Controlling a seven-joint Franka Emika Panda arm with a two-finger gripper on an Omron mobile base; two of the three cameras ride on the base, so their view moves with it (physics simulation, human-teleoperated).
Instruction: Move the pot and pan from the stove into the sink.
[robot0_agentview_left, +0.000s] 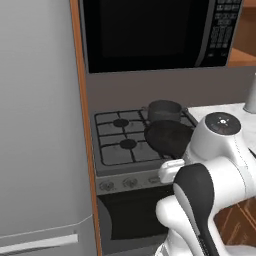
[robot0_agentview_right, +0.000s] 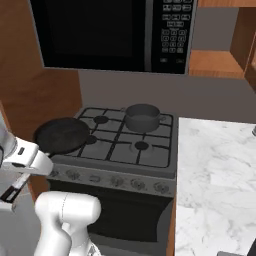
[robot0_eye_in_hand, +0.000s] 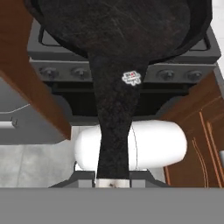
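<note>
Stove (robot0_agentview_right: 125, 145) behind — pan (robot0_eye_in_hand: 114, 118) handle between pincer (robot0_eye_in_hand: 112, 180) tips

The pot (robot0_agentview_right: 142, 117) sits on the stove (robot0_agentview_right: 120, 145) behind the pan (robot0_agentview_right: 61, 135).

I count one pan (robot0_agentview_right: 61, 135), flat and black, with one handle (robot0_eye_in_hand: 114, 127) that carries one small white sticker (robot0_eye_in_hand: 131, 78). I see one pot (robot0_agentview_right: 142, 117), grey and straight-sided. There is one stove (robot0_agentview_right: 115, 162), and on it I make out three burners in the right base view. Along its front I count five knobs there, though the leftmost is partly hidden. Above it hangs one microwave (robot0_agentview_right: 112, 32) with one keypad. I see one marble counter (robot0_agentview_right: 215, 175), one tall grey fridge panel (robot0_agentview_left: 37, 125), and one pale upright object (robot0_agentview_left: 251, 95) at the counter's far edge.
</note>
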